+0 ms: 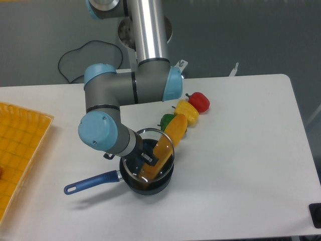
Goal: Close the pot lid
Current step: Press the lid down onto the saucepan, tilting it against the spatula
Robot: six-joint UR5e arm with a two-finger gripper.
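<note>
White table (241,165) across the frame. At the left edge, a yellow tray (20,145) with a grid pattern, partly cut off. Mid-table, three peppers bunched together: red (199,102) furthest back, yellow (185,109) touching it, green (167,120) just beside that. A long orange piece (170,135) sticks out of the pot towards them. Behind the table, a black cable (75,55) loops against the grey wall (251,35).
</note>
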